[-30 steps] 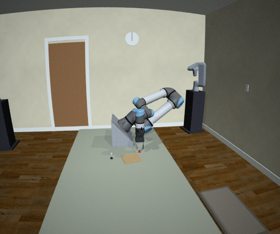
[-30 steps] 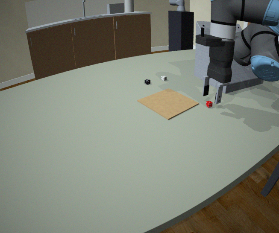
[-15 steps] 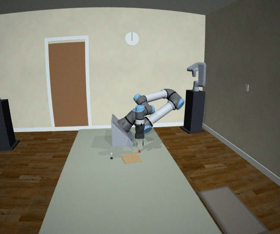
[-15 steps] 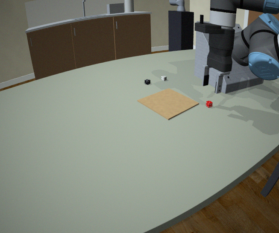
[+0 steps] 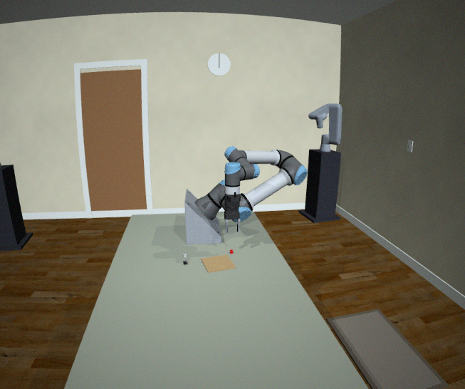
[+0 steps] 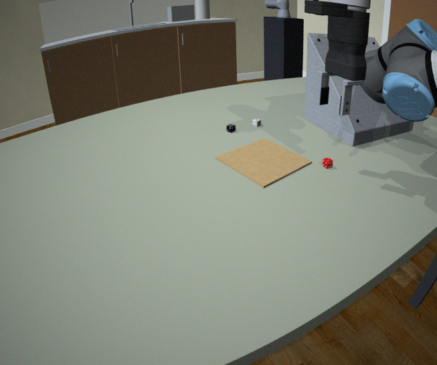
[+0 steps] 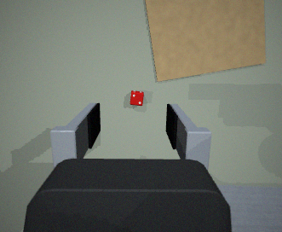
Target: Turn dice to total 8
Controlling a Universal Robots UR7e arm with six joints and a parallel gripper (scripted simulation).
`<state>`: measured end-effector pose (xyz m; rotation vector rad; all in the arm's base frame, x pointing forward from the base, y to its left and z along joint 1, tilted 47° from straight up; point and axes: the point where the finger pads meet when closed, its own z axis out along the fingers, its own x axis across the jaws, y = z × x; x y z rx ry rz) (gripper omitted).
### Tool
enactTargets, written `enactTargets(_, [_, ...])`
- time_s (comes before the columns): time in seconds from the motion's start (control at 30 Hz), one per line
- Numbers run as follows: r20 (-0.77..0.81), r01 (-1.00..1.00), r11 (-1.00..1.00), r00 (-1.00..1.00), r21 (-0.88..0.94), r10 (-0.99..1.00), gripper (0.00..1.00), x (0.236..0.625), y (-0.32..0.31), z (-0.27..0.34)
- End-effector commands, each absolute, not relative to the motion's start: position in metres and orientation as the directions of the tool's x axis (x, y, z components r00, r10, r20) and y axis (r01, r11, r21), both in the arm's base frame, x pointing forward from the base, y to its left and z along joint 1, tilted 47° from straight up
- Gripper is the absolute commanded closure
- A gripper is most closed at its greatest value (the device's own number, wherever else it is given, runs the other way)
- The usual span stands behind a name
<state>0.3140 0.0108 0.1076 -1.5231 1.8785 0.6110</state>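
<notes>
Three dice wait off the mat beneath an open hand

Fully spread, the hand grips nothing and touches nothing. It points straight down, raised above the far part of the surface, with the arm folded to the right in the top view. There, the red die lies just beyond the tan mat, two pips up; the black die and white die sit to its left.

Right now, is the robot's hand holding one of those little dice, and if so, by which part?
Nothing is held: the hand is open above the table, and the red die lies below it.
</notes>
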Motion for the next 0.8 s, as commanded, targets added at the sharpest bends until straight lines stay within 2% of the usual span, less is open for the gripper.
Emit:
enactTargets(0.0, [-0.726,-0.975,0.218,-0.123,-0.037,-0.676,0.00,0.306,0.001,0.121])
enactTargets(0.5, [-0.727,-0.974,0.224,-0.132,-0.031,-0.674,0.00,0.307,-0.001,0.121])
enactTargets(0.77, [-0.725,-0.952,0.302,-0.245,0.055,-0.643,0.00,0.315,-0.022,0.111])
